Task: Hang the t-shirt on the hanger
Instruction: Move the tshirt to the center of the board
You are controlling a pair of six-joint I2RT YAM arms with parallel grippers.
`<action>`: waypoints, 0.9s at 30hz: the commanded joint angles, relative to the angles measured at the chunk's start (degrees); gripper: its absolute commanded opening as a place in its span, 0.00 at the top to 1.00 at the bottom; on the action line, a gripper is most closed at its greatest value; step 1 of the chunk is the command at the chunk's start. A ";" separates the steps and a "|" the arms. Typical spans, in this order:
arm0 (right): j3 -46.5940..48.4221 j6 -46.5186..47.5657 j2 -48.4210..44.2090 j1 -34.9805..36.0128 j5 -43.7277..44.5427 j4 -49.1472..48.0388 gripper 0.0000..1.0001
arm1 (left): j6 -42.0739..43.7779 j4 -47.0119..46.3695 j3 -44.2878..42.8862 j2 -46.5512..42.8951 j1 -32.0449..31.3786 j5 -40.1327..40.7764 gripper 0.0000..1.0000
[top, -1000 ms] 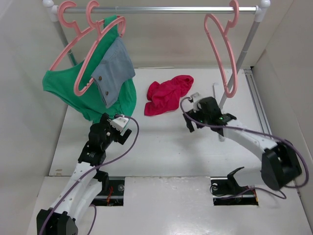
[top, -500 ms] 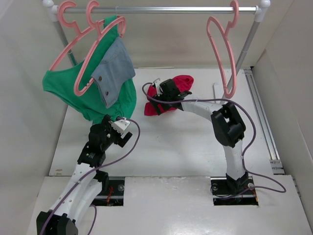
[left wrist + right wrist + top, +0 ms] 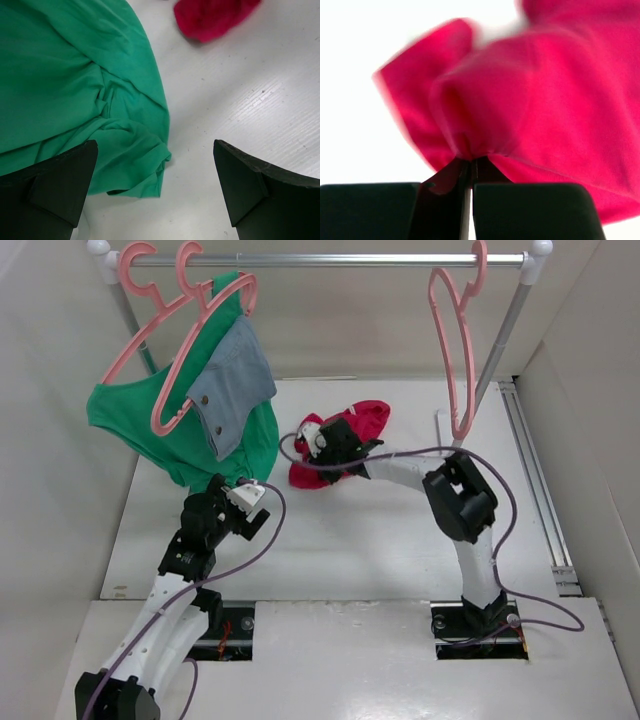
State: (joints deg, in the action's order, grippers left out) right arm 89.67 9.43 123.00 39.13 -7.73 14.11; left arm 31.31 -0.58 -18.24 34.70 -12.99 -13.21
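White counter (image 3: 330,540) carries the crumpled t-shirt (image 3: 368,420) at its far middle, and the right pincer (image 3: 471,167) is clamped on a fold of it. The hanger (image 3: 452,350) hangs from the rail (image 3: 330,258) at right. The left pincer (image 3: 155,190) stands apart beside the green garment (image 3: 75,90).

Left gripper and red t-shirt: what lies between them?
Between the left gripper and the t-shirt is only bare table, shown in the left wrist view; the green garment lies beside that stretch.
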 commanded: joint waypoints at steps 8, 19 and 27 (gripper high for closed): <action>-26.97 14.83 -31.91 14.21 -11.71 1.88 0.43 | 2.70 -2.85 0.49 1.33 0.51 -3.22 0.00; -39.83 -0.80 -48.57 10.35 -2.38 -4.34 0.01 | 14.73 0.75 -3.38 14.25 -2.20 -7.09 0.01; -30.17 1.20 -36.70 9.82 -7.91 -7.34 0.19 | 27.48 4.62 -4.00 18.82 -4.23 -13.13 0.15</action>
State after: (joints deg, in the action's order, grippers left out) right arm 55.24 10.85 84.18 48.86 -12.75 11.46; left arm 52.23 2.24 -19.51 53.04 -16.93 -20.82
